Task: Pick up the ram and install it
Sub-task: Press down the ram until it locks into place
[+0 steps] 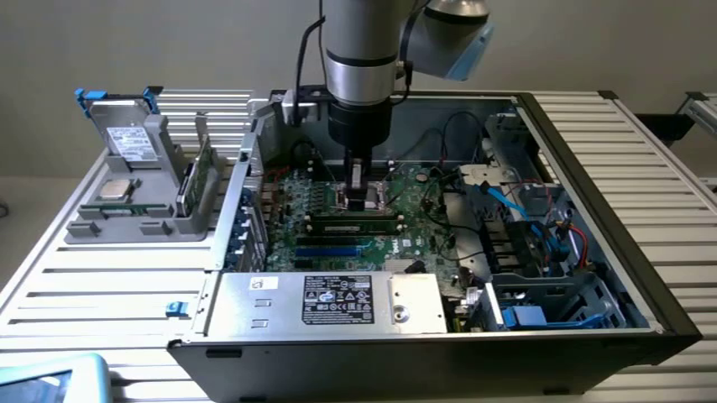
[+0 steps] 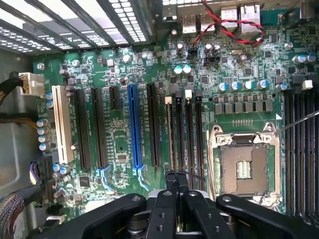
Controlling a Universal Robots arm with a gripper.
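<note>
My claw is pinched fully shut with nothing between its fingers — it hangs low inside the open computer case, just over the green motherboard beside the empty processor socket. In the exterior view I see the memory stick standing upright in a slot — directly below the claw, toward the power supply.

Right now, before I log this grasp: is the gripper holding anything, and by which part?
Nothing, as far as shows: the gripper is shut empty over the motherboard.
</note>
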